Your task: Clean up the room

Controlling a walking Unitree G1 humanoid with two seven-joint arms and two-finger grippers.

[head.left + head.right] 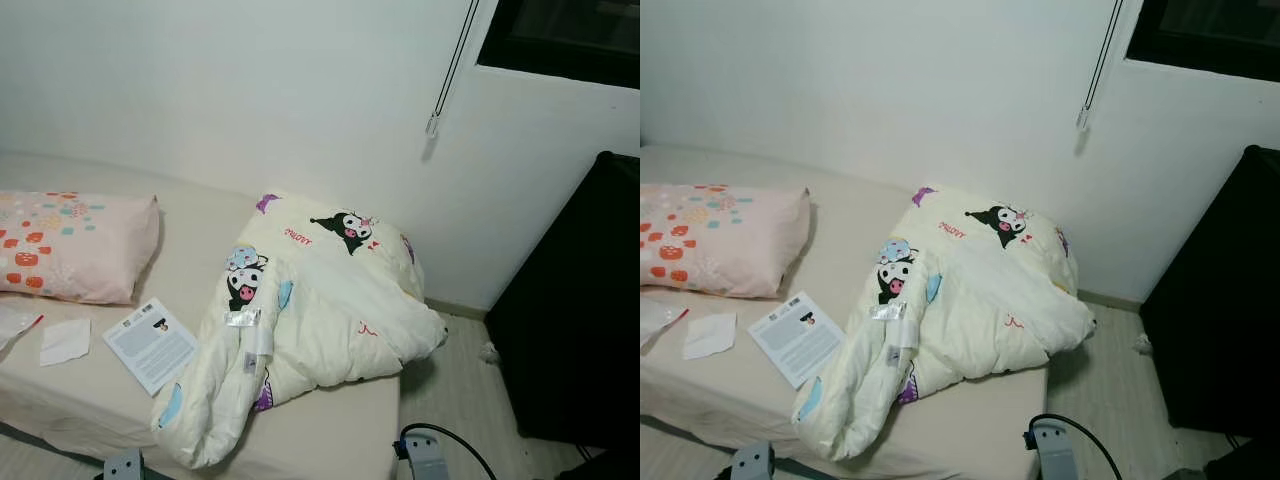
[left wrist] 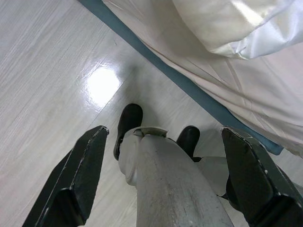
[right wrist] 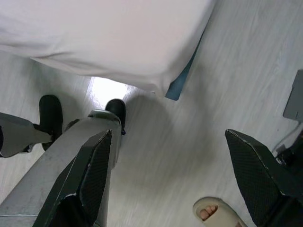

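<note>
Bed [image 1: 330, 440] against the white wall. Crumpled cartoon-print quilt [image 1: 320, 300] bunched at its right end, pink pillow [image 1: 70, 245] at the left, leaflet [image 1: 150, 345] and white tissue [image 1: 65, 340] between. Left gripper [image 2: 165, 184] and right gripper [image 3: 170, 179] hanging low over the wood floor [image 2: 42, 61], fingers spread wide, holding nothing. Sandalled foot [image 3: 215, 215] near the right one.
</note>
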